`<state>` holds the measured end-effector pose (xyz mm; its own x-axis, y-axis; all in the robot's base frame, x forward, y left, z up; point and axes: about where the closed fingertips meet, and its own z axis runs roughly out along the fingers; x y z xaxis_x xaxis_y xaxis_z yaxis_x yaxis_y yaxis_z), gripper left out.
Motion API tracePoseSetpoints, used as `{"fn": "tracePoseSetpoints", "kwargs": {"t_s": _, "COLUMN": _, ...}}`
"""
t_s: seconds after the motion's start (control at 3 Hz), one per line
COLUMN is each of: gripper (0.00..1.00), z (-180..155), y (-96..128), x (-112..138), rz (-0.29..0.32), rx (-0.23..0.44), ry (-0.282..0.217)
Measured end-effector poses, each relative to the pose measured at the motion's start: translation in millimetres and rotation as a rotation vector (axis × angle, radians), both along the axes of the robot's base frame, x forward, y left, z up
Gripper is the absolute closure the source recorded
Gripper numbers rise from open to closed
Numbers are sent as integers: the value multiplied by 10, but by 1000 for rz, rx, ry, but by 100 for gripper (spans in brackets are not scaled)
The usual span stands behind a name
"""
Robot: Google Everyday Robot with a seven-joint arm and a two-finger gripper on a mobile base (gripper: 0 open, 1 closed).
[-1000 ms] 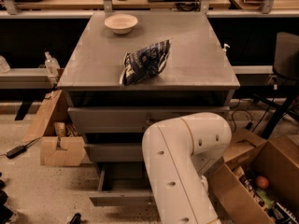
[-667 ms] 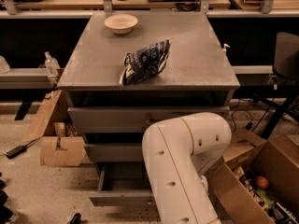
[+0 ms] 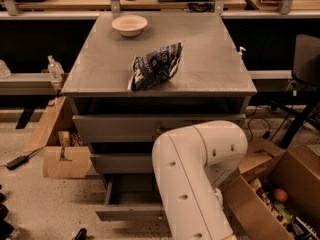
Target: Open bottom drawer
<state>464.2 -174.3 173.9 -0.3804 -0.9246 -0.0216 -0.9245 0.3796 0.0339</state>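
**Bottom drawer stands part-way open; gripper hidden behind the arm**

The bottom drawer [image 3: 125, 214], lowest of the three in the grey cabinet, is already pulled out. Its flat front sits well forward of the two drawer fronts above, and part of its dark inside shows from above. How much further it can slide is not clear, so I judge the task largely done, with at most a last stretch of pull left.

The white arm [image 3: 200, 174] bends down in front of the cabinet's right half and covers the drawer's centre and knob. The gripper is out of sight behind it, presumably down at the drawer front, and I cannot tell whether it grips anything.

On the worktop [image 3: 210, 54] lie a pale bowl [image 3: 129, 25] and a dark snack bag [image 3: 154, 66], both clear of the job. A cardboard box [image 3: 62, 160] stands just left of the cabinet, and another open box [image 3: 280, 184] stands on the right, near the arm. Neither blocks the drawer's path.
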Motion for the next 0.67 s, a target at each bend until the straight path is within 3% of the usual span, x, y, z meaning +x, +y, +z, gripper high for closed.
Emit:
{"fn": "tracePoseSetpoints", "kwargs": {"t_s": 0.33, "gripper": 18, "z": 0, "y": 0, "x": 0, "rz": 0, "rx": 0, "ry": 0}}
{"fn": "tracePoseSetpoints", "kwargs": {"t_s": 0.67, "gripper": 41, "z": 405, "y": -29, "x": 124, "rz": 71, "rx": -26, "ry": -11}}
